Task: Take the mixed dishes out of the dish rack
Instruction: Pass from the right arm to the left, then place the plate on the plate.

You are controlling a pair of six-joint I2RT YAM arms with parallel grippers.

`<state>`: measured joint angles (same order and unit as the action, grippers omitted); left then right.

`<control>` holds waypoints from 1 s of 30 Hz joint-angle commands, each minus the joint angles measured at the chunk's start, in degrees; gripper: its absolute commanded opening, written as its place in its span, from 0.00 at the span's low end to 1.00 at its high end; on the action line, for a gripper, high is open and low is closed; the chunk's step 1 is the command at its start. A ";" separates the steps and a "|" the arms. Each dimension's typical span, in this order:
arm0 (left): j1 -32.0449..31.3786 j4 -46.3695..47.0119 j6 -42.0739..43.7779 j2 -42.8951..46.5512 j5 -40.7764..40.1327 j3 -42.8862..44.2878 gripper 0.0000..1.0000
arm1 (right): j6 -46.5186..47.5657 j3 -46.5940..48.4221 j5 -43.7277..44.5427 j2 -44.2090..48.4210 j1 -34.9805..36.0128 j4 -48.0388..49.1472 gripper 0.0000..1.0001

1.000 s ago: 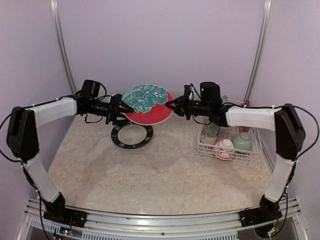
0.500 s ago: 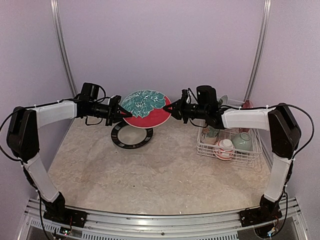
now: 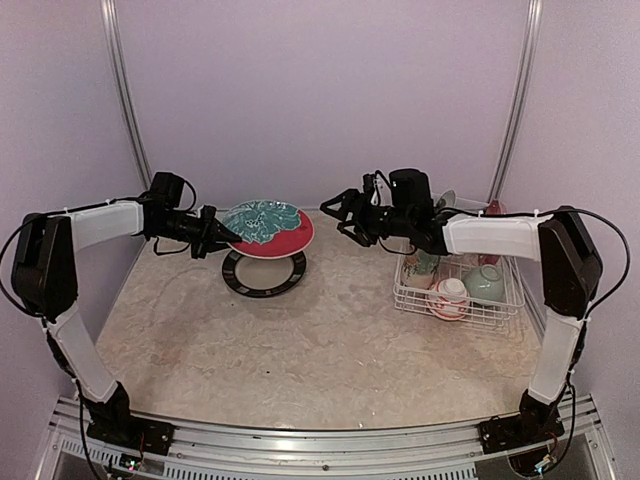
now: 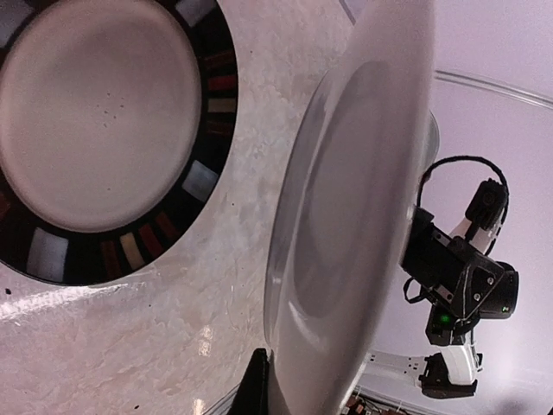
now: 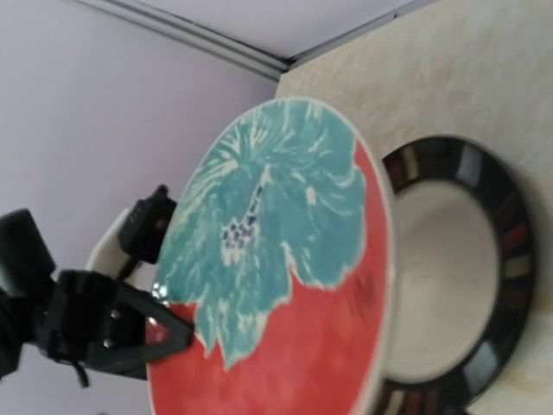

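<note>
My left gripper [image 3: 224,238] is shut on the left rim of the red-teal floral plate [image 3: 268,228], which it holds nearly flat well above a black-rimmed plate [image 3: 264,272] lying on the table. In the left wrist view the held plate's pale underside [image 4: 346,216] fills the middle, with one dark finger [image 4: 257,389] against its edge. My right gripper [image 3: 338,212] stands open to the plate's right, apart from it. The right wrist view shows the floral plate [image 5: 276,277] and the left gripper [image 5: 112,333] on its far rim. The dish rack [image 3: 470,318] sits at the right.
In the rack are a white-pink bowl [image 3: 449,297], a mint green bowl [image 3: 486,283] and a tall patterned mug [image 3: 424,262]; my right forearm passes above them. The black-rimmed plate [image 5: 484,285] lies under the held one. Walls close in behind and at both sides.
The right gripper has opened and let go of the floral plate. The left gripper has shut on its other rim and carried it left and lower, tilting it flatter over the black-rimmed plate.
</note>
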<state>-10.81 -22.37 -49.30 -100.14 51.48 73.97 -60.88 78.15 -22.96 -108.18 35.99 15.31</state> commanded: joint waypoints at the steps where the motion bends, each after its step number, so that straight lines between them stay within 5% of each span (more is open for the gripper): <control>1: 1.99 2.53 1.29 0.94 0.24 1.61 0.00 | 5.35 0.03 4.16 2.86 0.02 -5.45 0.85; 9: 4.09 -0.36 1.84 -3.47 -1.80 3.24 0.00 | 12.10 -3.04 10.94 9.70 -0.44 -11.07 1.00; 30: 1.67 -2.24 5.06 -12.69 -5.24 6.83 0.00 | 20.62 -8.44 21.08 22.93 -0.65 -17.23 1.00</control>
<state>-8.80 -28.97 -45.78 -112.20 41.85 77.84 -41.78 71.18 -4.16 -87.55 35.81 -0.23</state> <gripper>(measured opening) 0.063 0.997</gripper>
